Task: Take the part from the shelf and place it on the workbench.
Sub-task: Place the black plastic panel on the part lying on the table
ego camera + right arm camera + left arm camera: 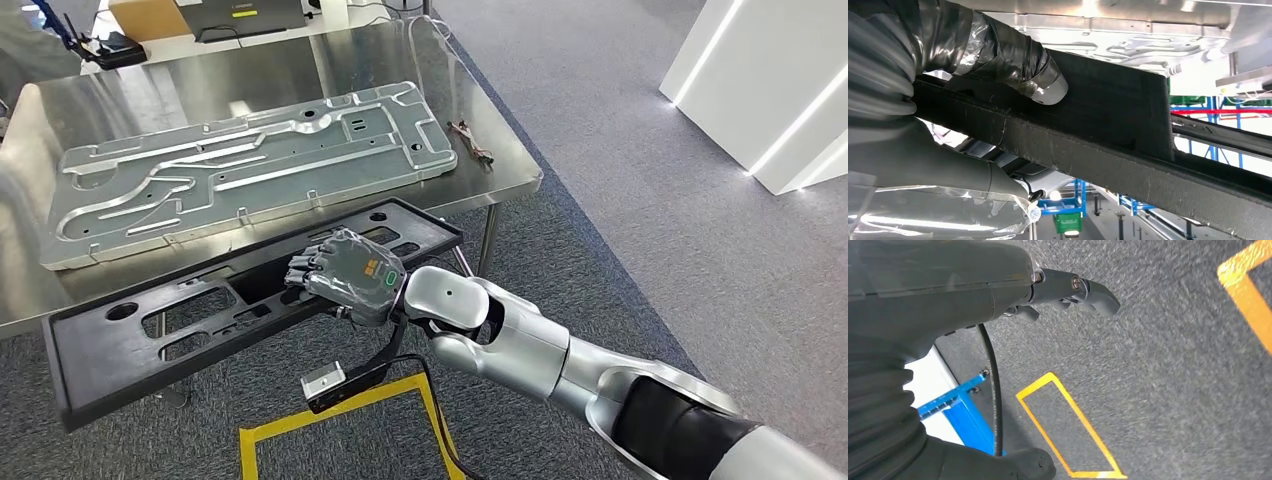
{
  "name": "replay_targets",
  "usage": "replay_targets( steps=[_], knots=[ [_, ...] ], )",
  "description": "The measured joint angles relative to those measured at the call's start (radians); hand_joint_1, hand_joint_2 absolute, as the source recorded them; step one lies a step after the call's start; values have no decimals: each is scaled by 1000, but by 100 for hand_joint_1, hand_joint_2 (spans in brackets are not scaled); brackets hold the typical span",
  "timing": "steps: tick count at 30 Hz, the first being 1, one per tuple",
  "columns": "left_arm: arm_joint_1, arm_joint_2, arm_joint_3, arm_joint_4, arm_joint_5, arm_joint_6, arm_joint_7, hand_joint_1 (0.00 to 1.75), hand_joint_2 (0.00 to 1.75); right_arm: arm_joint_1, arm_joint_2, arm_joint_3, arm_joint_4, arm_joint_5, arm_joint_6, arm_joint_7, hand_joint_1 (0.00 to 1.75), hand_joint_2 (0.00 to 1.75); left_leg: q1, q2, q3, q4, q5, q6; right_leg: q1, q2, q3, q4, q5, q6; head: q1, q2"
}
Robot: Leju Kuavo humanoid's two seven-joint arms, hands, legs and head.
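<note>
1. Black plastic, long and cut with openings: the part [230, 300], gripped by the right hand [345, 275] around a middle bar, thumb under and fingers [1040, 82] over, as seen from the right wrist.
2. Carried roughly level but slanted, far end overlapping the near edge of the workbench [500, 165], near end hanging out over the carpet to the left of the hand.
3. Judged off the shelf already, so the fetching was done; setting down not yet finished, since most of the part hung beyond the bench edge.
4. Below the hand, yellow floor tape [340, 410] on grey carpet, with the right wrist's camera on its black bracket.
5. Left hand [1073, 290] hung low over the carpet, holding nothing, fingers curled loosely; whether fully closed could not be told.
6. Beyond the right hand, a large silver machined plate [250, 165] filling much of the bench top, leaving only a narrow free strip along the near edge.
7. Farther right of the plate, a small tool [470, 140] lying on the steel.
8. Left to do: push the part forward onto the bench and let go.
</note>
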Motion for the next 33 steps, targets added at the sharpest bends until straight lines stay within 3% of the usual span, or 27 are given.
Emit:
replay_targets(
  steps=[5, 19, 33],
  knots=[
    [-2, 0, 0, 0, 1, 0, 4, 0, 175, -4, 0, 1, 10, 6, 4, 9, 175, 175, 0, 2, 3, -3, 0, -5, 1, 2, 0, 2, -2, -6, 0, 0],
    [10, -14, 12, 0, 49, -10, 23, 0, 175, -61, -57, -42, 22, 7, 20, 31, 175, 175, -3, 2, 3, -3, 0, -9, -3, 2, 1, 2, -2, -6, 0, 0],
    [-28, -22, 11, 0, -26, 10, 28, 0, 175, -77, -23, -20, 22, 26, 49, 40, 175, 175, -3, 2, 3, -2, 0, -9, -3, 2, 1, 3, -2, -6, 0, 0]
  ],
)
